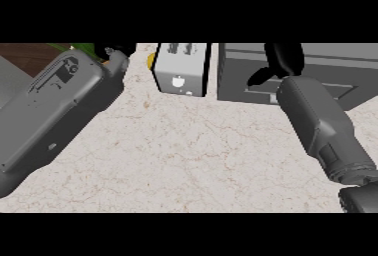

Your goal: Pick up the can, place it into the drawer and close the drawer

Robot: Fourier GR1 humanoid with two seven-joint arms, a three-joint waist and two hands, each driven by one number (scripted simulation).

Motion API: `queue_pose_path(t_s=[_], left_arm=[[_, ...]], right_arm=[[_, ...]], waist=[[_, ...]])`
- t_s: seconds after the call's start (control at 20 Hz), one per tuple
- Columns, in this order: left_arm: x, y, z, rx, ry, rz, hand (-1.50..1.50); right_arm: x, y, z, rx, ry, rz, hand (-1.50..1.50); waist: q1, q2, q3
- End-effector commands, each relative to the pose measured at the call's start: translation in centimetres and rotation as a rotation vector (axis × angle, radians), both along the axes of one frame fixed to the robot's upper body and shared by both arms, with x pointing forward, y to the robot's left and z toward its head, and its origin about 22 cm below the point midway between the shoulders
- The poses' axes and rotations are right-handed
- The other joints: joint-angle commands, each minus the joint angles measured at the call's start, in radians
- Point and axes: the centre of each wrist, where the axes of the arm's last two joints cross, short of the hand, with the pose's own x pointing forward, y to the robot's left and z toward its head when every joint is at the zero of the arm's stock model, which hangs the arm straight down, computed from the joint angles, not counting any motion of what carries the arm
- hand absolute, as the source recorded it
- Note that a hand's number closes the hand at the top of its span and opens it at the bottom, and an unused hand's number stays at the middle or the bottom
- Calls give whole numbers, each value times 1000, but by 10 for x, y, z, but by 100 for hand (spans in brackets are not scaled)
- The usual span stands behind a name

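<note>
Far left of the desk: the left forearm [52, 110] lies as a broad grey slab, slanting from the near-left edge up toward the far side.
Left robot hand [118, 52]: only a small black part shows at the forearm's far end, cut by the view's upper edge; whether it is wide, narrow or holding something cannot be told.
Beside that arm: a green sliver [81, 47] peeks out along the forearm's far edge, too little of it showing to name; a brown wooden patch [26, 55] fills the far-left corner.
Far middle: a white-and-grey box-shaped appliance [181, 70] stands on the desk [199, 150], with a small yellow thing [150, 60] showing at its left side.
Far right: the drawer [240, 70] appears as a dark grey box with a lighter top face.
Right forearm [325, 130]: grey, running from the near-right corner up to the drawer's near edge.
Right robot hand [284, 57]: black, over the drawer, stretched toward the far side and spread wide, thumb out to the left; nothing is seen in it.
Can: not identifiable anywhere in this view, so its place cannot be told.
Near desk: pale marbled surface between the two forearms.
</note>
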Motion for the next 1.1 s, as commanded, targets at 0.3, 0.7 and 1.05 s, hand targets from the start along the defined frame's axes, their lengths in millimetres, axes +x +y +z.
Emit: queue_pose_path(t_s=[0.3,0.7,1.05], left_arm=[[-10,8,1,23,1,-24,-150],[-14,10,-6,9,1,-25,-150],[-18,14,1,7,7,-30,-150]], right_arm=[[19,-1,56,30,-20,13,-150],[16,38,42,567,109,163,-150],[21,15,57,712,94,214,-150]], waist=[[26,1,-3],[20,-1,0],[8,-2,-3]])
